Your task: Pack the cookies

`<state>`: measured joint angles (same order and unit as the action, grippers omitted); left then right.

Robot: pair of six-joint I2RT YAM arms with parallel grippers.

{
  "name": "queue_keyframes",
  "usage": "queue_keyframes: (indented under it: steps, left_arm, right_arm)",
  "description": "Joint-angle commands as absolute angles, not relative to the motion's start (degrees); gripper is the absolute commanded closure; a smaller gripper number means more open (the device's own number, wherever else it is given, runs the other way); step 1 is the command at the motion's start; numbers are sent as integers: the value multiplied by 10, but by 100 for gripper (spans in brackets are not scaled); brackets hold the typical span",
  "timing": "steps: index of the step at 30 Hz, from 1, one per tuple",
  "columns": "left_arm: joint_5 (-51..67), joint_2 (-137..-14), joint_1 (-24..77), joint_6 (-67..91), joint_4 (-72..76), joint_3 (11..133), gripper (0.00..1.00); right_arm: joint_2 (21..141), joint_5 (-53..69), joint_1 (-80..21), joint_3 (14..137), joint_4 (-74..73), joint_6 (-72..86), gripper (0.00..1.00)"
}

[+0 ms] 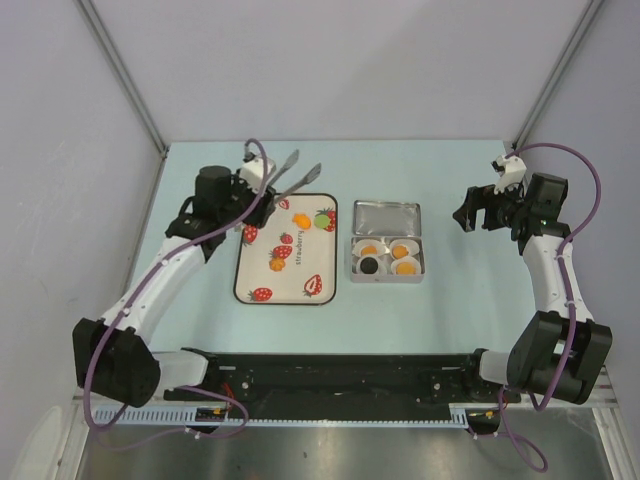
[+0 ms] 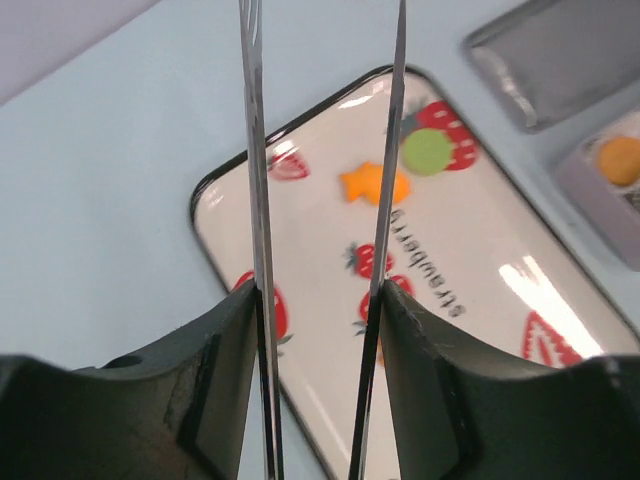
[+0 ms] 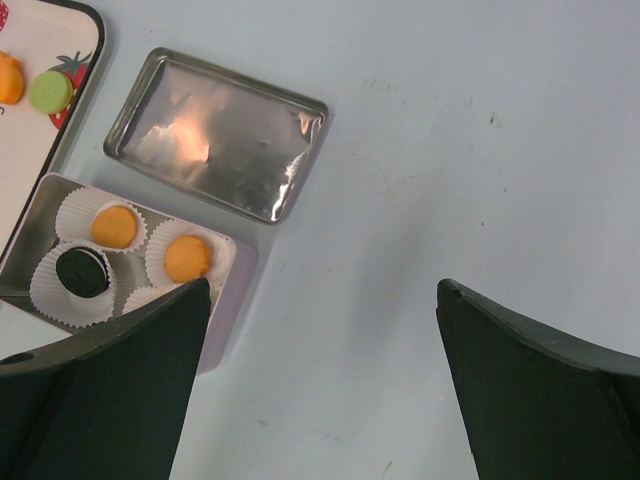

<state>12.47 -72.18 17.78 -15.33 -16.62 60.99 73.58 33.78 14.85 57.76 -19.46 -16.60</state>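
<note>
Top view gives me the cookies [image 1: 404, 250] sitting in the tin [image 1: 389, 281]: three orange and a black one [image 1: 369, 265], each in a white paper cup [image 3: 50, 290]. The lid [image 1: 387, 217] lies flat on the table [image 1: 450, 300] just behind the tin. Just left of the tin is the strawberry tray [image 1: 310, 255], with an orange star [image 2: 372, 185] and a green disc [image 2: 428, 152] on its far end.

My left gripper [image 1: 264, 195] hangs over the tray's far left corner, jaws clamped on a pair of tongs [image 1: 300, 182]. On the left wrist view I see the two blades apart, with nothing between them.

My right gripper [image 1: 468, 210] hovers well right of the tin, jaws spread wide and holding nothing. Its wrist view shows two orange cookies and the black one; my near finger [image 3: 110, 400] hides the fourth.
</note>
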Motion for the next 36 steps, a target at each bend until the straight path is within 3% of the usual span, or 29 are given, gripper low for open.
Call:
queue_keyframes:
  steps: [1,8,14,36]
  left_arm:
    - [120,-698,95,-119,-86,556,45]
    - [151,-722,-57,-127,-55,508,46]
    - [157,-757,-129,-151,-37,486,47]
    - [147,-899,-191,-201,5,482,43]
  right_arm:
    - [729,345,151,578,-189,-171,0]
    - [730,349,151,578,-189,-171,0]
    - [730,350,151,578,-189,-171,0]
    - [732,349,152,577,-189,-171,0]
